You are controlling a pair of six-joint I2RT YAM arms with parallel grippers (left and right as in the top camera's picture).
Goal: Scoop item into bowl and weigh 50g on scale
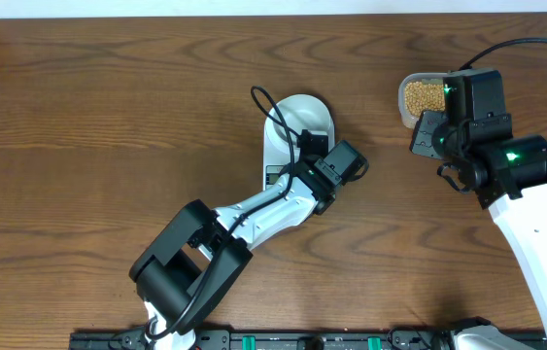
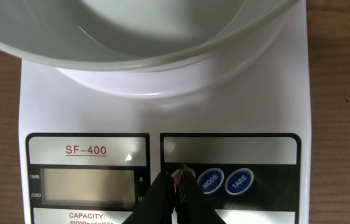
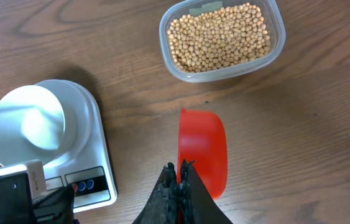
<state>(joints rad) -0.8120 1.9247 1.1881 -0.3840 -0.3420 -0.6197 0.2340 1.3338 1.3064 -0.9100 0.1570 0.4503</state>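
The white scale (image 2: 87, 99) carries the empty pale bowl (image 2: 162, 37) on its platform. Its display (image 2: 87, 186) is blank. My left gripper (image 2: 178, 173) is shut, with its tips on the red button beside the blue MODE and TARE buttons. The scale (image 1: 275, 160), bowl (image 1: 304, 115) and left gripper (image 1: 292, 173) also show in the overhead view. My right gripper (image 3: 179, 167) is shut on a red scoop (image 3: 204, 149), held above the table between the scale (image 3: 97, 155) and a clear tub full of tan beans (image 3: 221, 37). No beans show in the scoop.
The clear tub (image 1: 424, 97) stands at the back right, partly under my right arm (image 1: 487, 146). The left arm (image 1: 244, 219) stretches from the front edge to the scale. Bare wood lies to the left and at the front right.
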